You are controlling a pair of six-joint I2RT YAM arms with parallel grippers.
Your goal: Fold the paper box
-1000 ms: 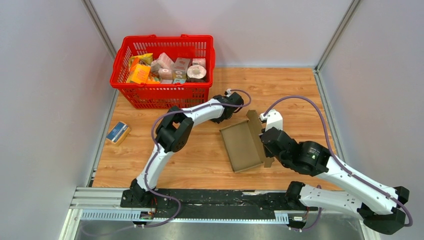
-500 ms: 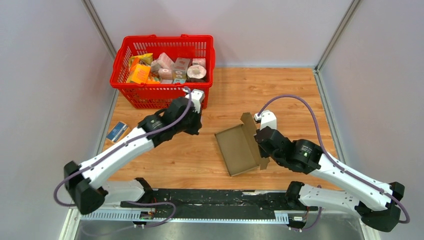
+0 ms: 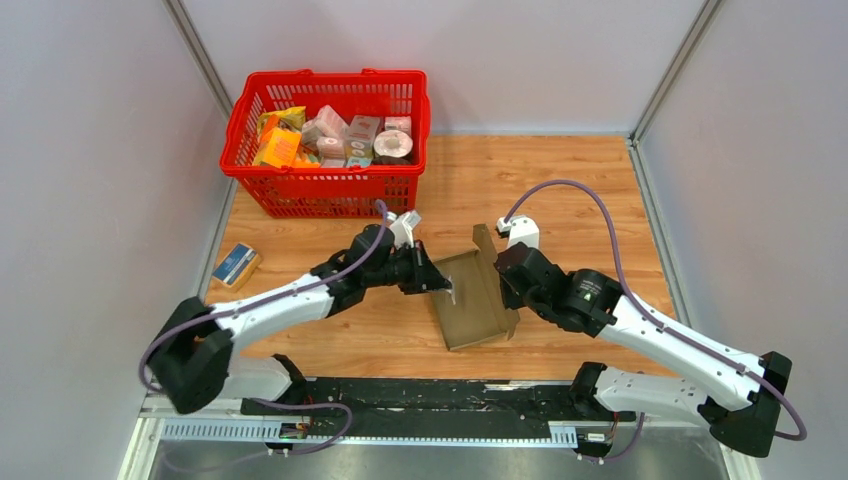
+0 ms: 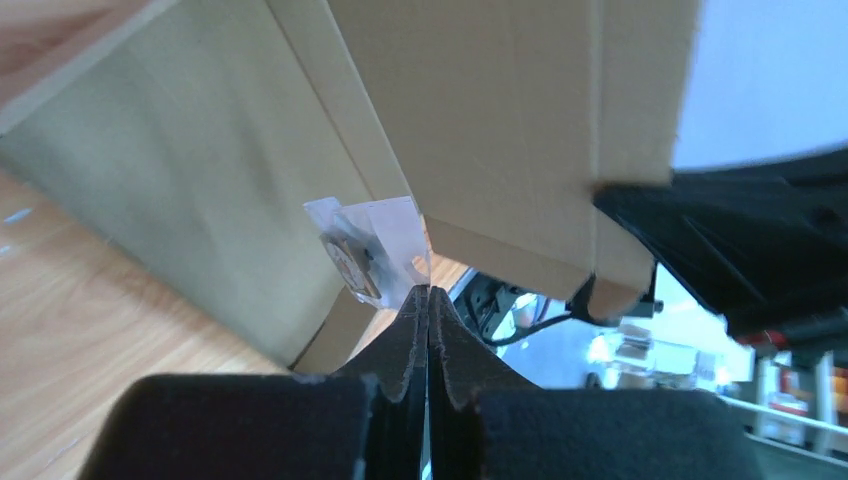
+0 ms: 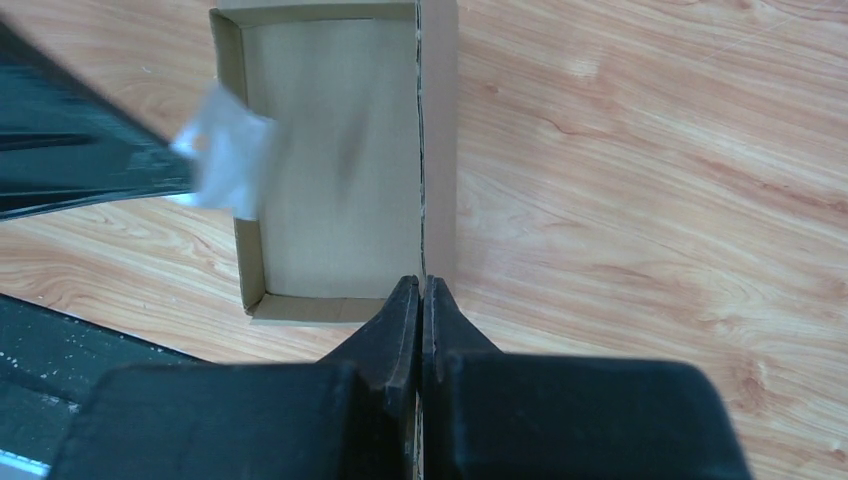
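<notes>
Left gripper (image 3: 440, 283) first: half a second ago it sat back by the red basket (image 3: 300, 190). Now it has swung in over the left wall of the paper box (image 3: 472, 305), fingers pressed together on a clear plastic scrap (image 3: 449, 291), as far as I can tell. The box lies on the table (image 3: 560, 180), dragged leftward and nearer my bases. My right gripper (image 3: 508, 290) stays clenched on its right wall, so I judge the folding can resume.
</notes>
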